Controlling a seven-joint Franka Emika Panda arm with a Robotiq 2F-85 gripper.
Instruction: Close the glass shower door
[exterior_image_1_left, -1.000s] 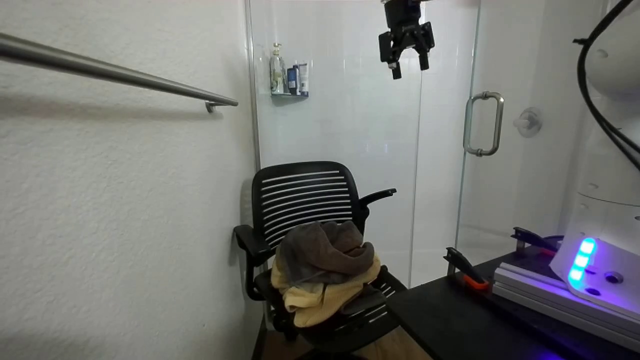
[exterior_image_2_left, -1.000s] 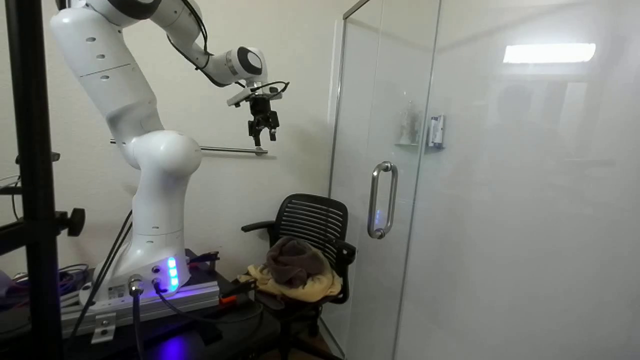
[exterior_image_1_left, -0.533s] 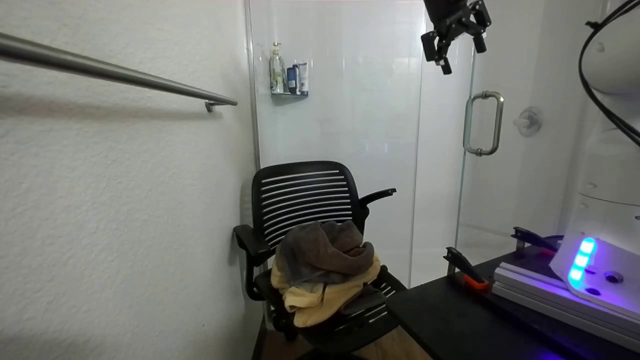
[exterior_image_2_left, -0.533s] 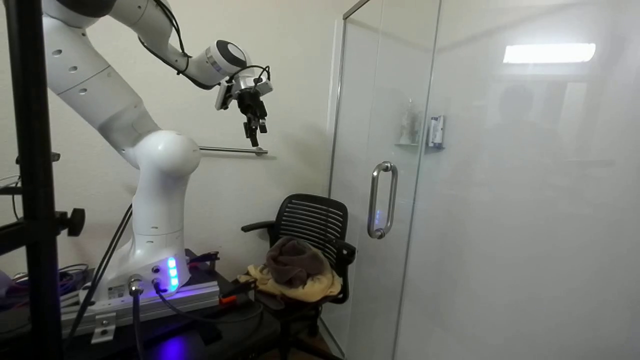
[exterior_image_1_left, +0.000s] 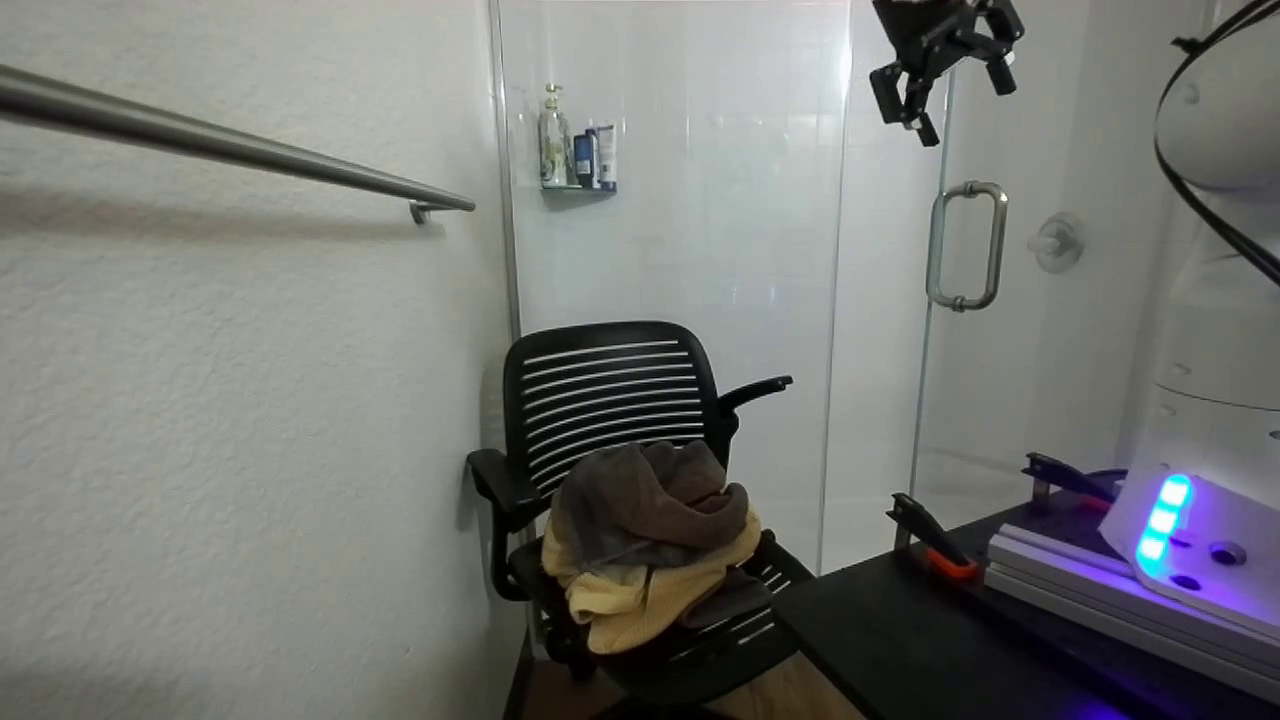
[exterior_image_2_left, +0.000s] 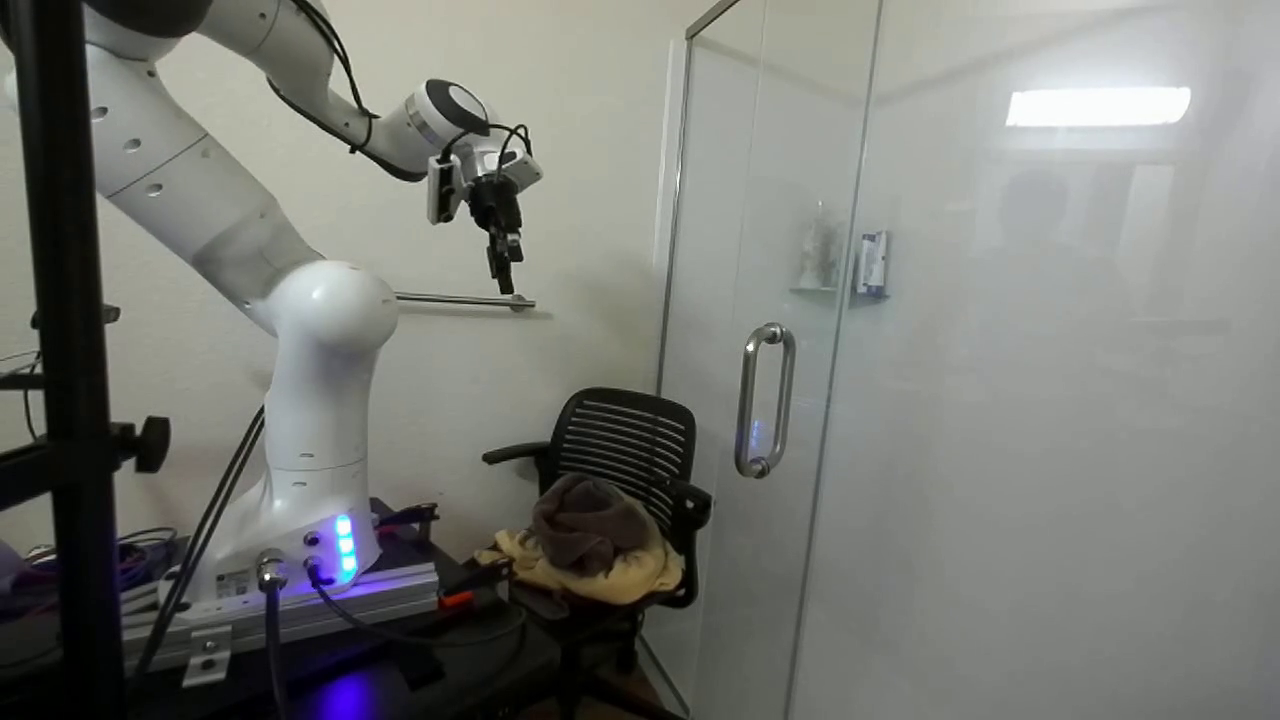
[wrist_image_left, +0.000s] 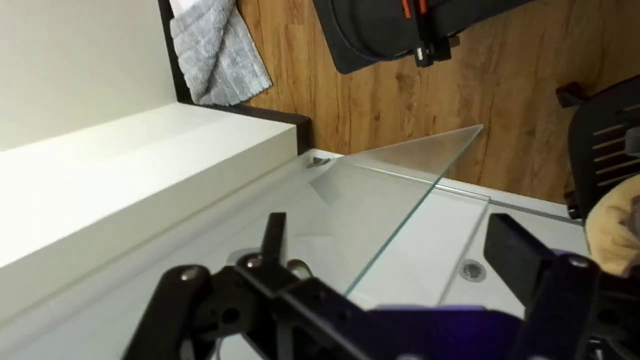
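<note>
Door (wrist_image_left: 380, 210) looks ajar, gripper (exterior_image_1_left: 965, 110) spread wide; imo I should nudge from outside, near the handle (exterior_image_2_left: 746, 405), slowly.

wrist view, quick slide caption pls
Past an open black two-fingered hand, the clear flat glass shower door stands ajar over brown wooden flooring.

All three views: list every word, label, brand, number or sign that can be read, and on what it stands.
None can be read.
Pump bottle: markings too blurred to read.
Dark blue bottle: any print too small.
White tube: dark marks, too small to read.
Small plate on the robot's base: too small to read.
Wrist view: no lettering visible.
</note>
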